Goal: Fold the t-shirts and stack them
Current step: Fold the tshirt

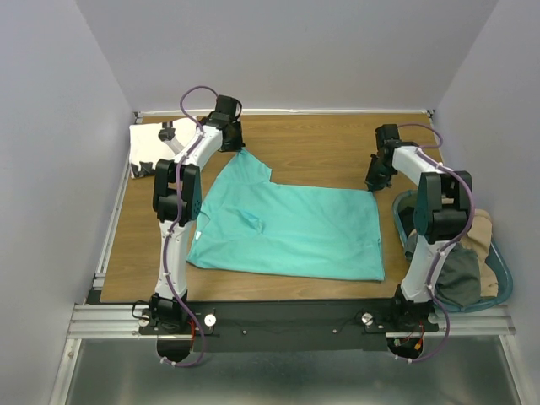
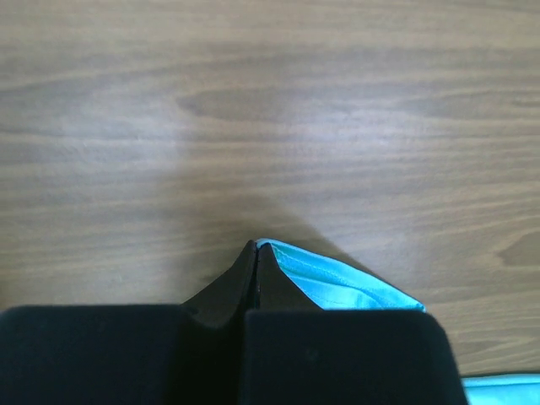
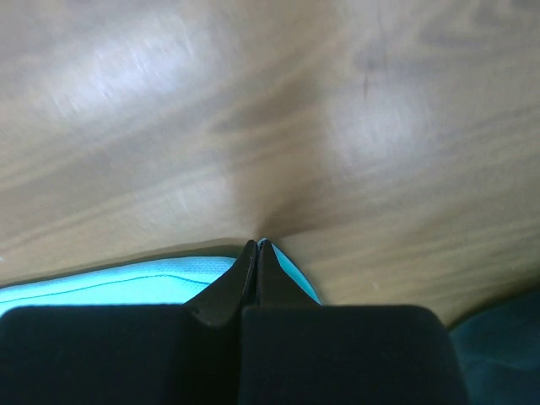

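The turquoise t-shirt (image 1: 291, 228) lies spread across the middle of the wooden table. My left gripper (image 1: 234, 143) is shut on its far left corner; the left wrist view shows the gripper (image 2: 256, 246) with turquoise cloth (image 2: 346, 287) pinched between closed jaws. My right gripper (image 1: 374, 180) is shut on the far right corner; the right wrist view shows the gripper (image 3: 256, 245) with cloth (image 3: 110, 283) in the closed jaws. The white t-shirt with black marks (image 1: 154, 145) lies folded at the far left, beside my left arm.
A teal-rimmed basket (image 1: 498, 278) holding tan and grey cloth sits at the right, under my right arm. White walls close in the table on three sides. A metal rail (image 1: 287, 316) runs along the near edge.
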